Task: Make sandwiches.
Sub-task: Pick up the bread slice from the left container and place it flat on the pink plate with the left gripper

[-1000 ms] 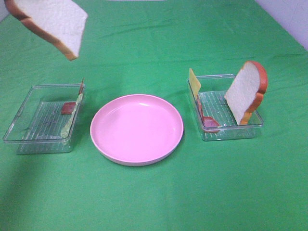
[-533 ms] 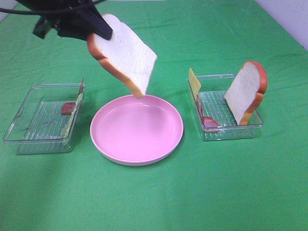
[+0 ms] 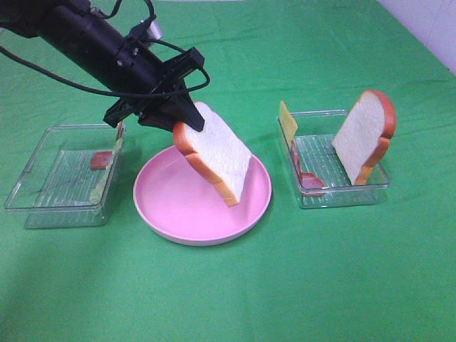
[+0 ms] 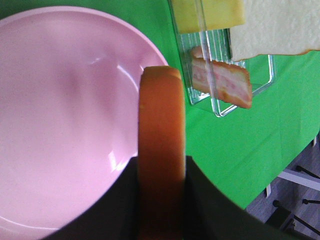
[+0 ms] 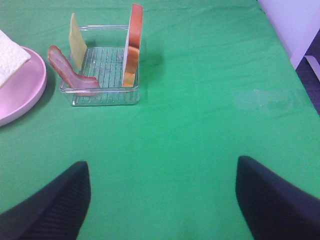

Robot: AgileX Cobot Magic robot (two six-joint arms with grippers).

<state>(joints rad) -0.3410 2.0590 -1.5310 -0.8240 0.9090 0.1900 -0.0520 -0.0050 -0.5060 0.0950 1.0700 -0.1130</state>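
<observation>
Now the bread slice (image 3: 217,160) hangs low over the pink plate (image 3: 167,203), clamped by its crusted top edge between the left jaws. A second ago it was high in the far left corner of the overhead view with no arm showing. Half a second ago it was above the plate's far rim. Whether its lower corner touches the plate I cannot tell. Everything else has stayed put.

The left arm (image 3: 89,46) slants down from the far left, and the slice tilts with its white face turned up and to the right. In the left wrist view the orange crust (image 4: 161,150) runs straight out between the jaws, with the plate directly below them.

Just left of these jaws sits the left tray (image 3: 60,182), with lettuce (image 3: 107,178) along the wall nearest them. Well to their right, the right tray (image 3: 342,196) holds a second bread slice (image 3: 363,142) standing on edge, a cheese square (image 3: 287,121) and a bacon strip (image 3: 310,182).

The right jaws are spread wide with nothing between them. Their fingers (image 5: 50,205) hover above the green table (image 5: 190,125), and the right tray lies ahead of them and to their left.
</observation>
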